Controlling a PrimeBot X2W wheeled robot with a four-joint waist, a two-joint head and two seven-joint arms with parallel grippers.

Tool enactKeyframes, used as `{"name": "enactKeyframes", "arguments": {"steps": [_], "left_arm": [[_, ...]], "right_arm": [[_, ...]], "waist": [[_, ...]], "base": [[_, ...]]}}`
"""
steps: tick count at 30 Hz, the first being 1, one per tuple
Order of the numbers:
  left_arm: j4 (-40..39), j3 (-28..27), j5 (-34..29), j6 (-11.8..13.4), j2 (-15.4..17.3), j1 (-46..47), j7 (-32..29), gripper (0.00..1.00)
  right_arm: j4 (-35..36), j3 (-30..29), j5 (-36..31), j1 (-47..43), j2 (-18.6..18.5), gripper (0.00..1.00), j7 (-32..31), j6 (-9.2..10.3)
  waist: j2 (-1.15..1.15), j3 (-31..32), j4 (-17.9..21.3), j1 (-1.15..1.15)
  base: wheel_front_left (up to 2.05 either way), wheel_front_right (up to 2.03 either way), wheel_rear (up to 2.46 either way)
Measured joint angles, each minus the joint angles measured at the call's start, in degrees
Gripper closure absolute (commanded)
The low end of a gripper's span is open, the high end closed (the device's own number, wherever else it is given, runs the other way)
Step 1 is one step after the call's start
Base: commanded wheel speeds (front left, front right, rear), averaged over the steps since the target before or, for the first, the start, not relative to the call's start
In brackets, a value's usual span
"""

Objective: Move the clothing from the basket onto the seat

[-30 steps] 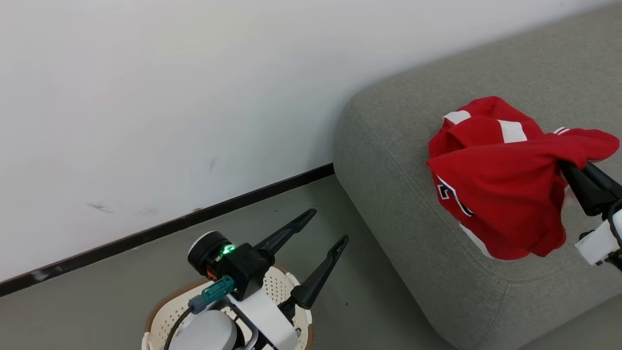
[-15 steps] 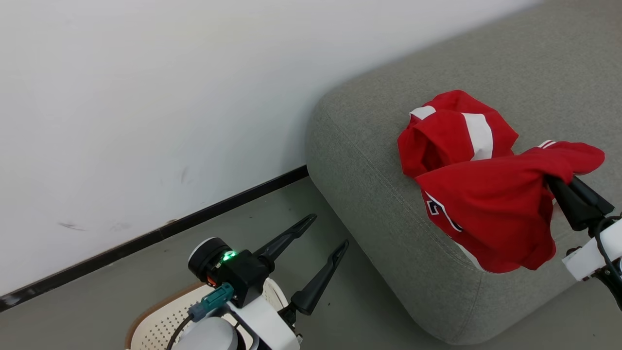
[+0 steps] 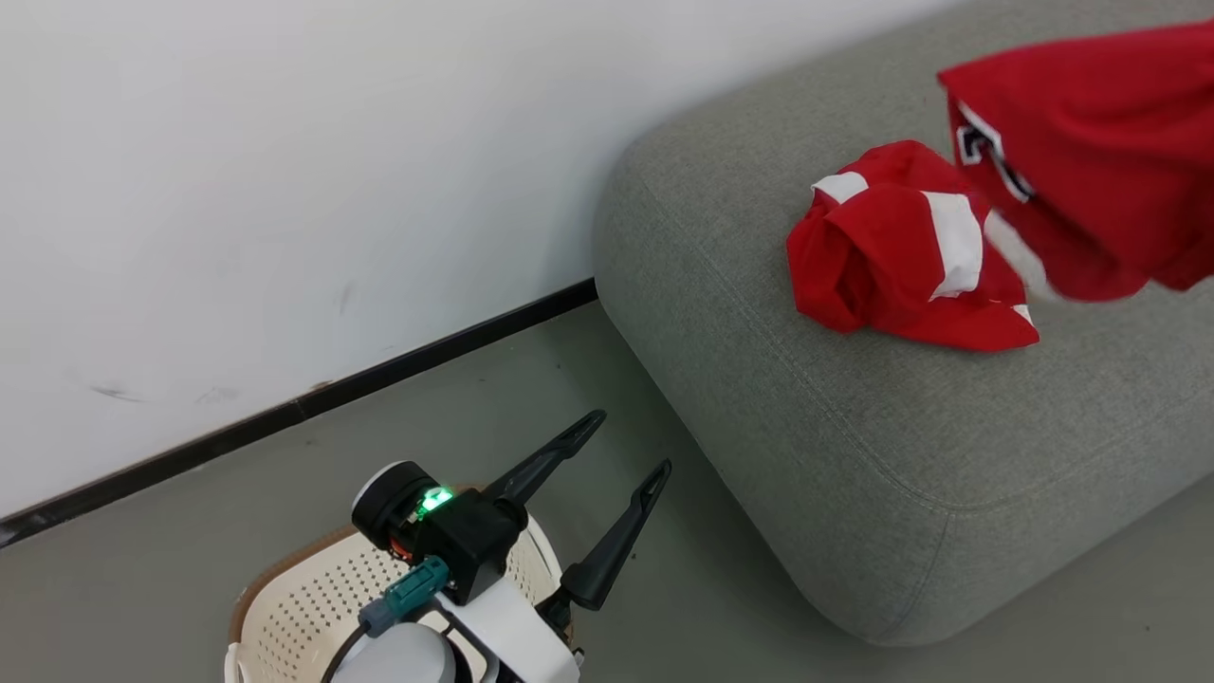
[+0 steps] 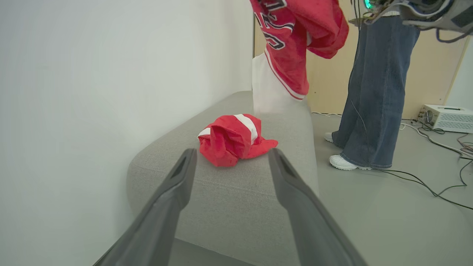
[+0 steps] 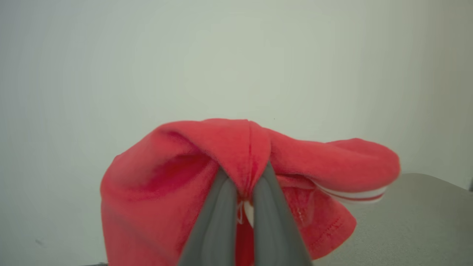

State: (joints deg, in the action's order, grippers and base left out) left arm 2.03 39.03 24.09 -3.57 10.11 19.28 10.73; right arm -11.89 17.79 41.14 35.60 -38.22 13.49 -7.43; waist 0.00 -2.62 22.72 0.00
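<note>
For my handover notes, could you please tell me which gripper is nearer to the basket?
Left. The left gripper is right over the basket, fingers open; the right gripper is off above the sofa, shut on a red garment.

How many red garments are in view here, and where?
2. A crumpled garment lies on the sofa; a second garment hangs above the sofa, pinched in the shut right hand. The basket is partly hidden, so another could be inside.
</note>
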Motion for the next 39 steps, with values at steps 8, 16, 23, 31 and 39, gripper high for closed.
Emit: {"name": "enactKeyframes", "arguments": {"steps": [8, 16, 23, 31, 39], "left_arm": [[-3.6, -0.3, -1.5, 1.0, 0.5, 0.5, -1.2, 0.0], [-6.6, 0.2, -3.1, 1.7, 0.8, 2.0, -3.2, 0.0], [-8.4, 0.8, -5.0, 1.9, 1.8, 3.4, -5.2, 0.0], [-10.5, 2.0, -6.6, 1.9, 1.9, 6.1, -7.1, 0.0], [-11.3, 2.9, -7.1, 1.8, 1.9, 7.7, -8.2, 0.0]], "right_arm": [[-7.2, -3.6, -1.6, 11.1, 0.1, 1.0, -3.5, 0.0], [-14.8, -5.8, -4.9, 16.3, 0.1, 1.0, -5.3, 0.0], [-21.3, -9.4, -7.6, 18.4, -1.3, 1.0, -5.7, 0.0], [-29.0, -11.3, -10.1, 18.5, 1.0, 1.0, -3.3, 0.0], [-35.9, -10.6, -13.1, 15.0, 8.2, 1.0, -2.1, 0.0]], "waist": [[0.0, -3.4, -1.1, 0.0], [0.0, -7.3, -2.6, 0.0], [0.0, -10.6, -4.1, 0.0], [0.0, -14.2, -6.0, 0.0], [0.0, -17.5, -8.0, 0.0]], "base": [[0.0, 0.0, 0.0], [0.0, 0.0, 0.0], [0.0, 0.0, 0.0], [0.0, 0.0, 0.0], [0.0, 0.0, 0.0]]}}
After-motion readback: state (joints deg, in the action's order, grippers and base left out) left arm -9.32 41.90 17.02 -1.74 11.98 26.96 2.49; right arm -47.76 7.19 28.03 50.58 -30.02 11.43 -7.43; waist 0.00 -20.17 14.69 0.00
